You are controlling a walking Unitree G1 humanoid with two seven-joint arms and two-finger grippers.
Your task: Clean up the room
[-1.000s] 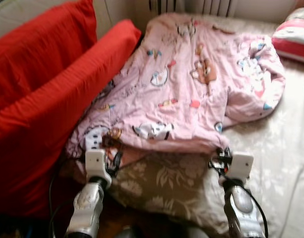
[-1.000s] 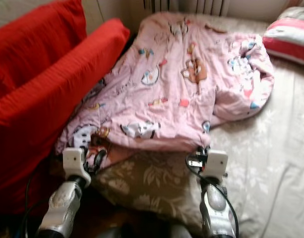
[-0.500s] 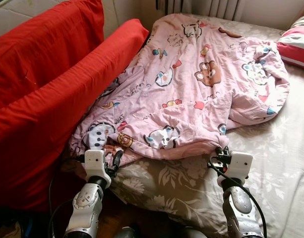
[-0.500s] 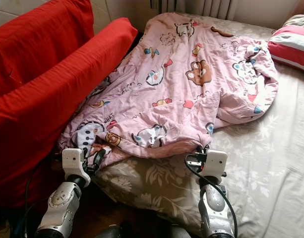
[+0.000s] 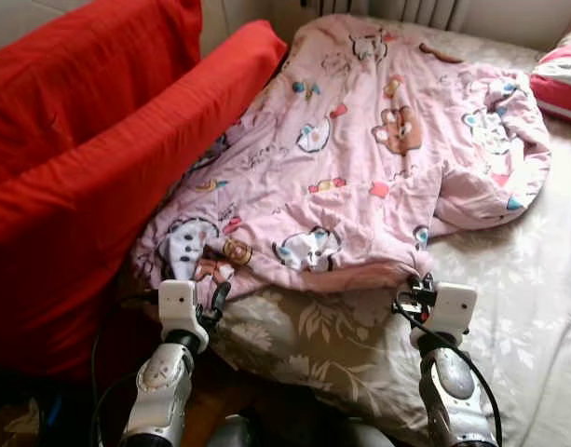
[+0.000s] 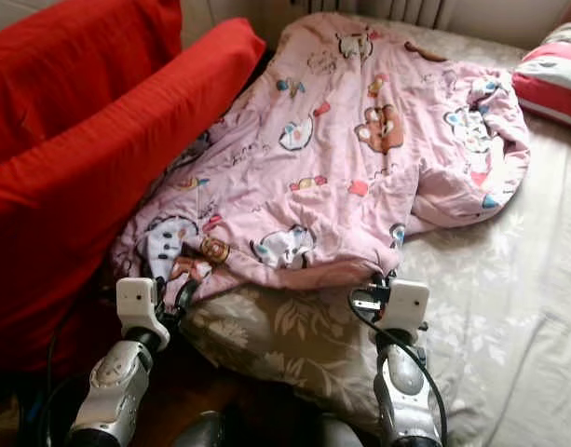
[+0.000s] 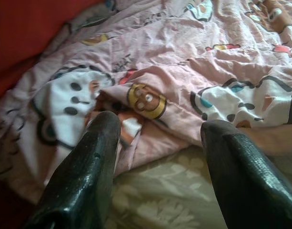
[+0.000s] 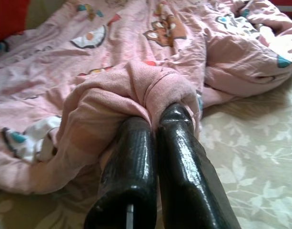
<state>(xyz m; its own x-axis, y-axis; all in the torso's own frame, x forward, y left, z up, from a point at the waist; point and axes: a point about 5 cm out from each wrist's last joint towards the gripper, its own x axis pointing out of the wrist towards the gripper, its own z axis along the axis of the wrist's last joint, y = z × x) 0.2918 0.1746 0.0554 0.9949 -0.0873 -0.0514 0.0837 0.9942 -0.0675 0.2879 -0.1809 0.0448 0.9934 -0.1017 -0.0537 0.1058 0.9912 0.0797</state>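
Pinching near hem of pink quilt [image 5: 360, 158], right gripper [image 8: 157, 124] has fingers clamped on bunched fabric. Left gripper [image 7: 157, 136] hovers at quilt's near left corner, fingers apart. Quilt sprawls across bed [image 5: 537, 279], beside red cushions [image 5: 99, 158] along bed's left edge.

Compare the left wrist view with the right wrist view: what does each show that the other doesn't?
Left wrist view: the left gripper with jaws open, just short of the pink blanket's near edge, gripping nothing. Right wrist view: the right gripper with jaws shut on a bunched fold of that blanket. Both show the cartoon-printed blanket lying on the floral bedsheet.
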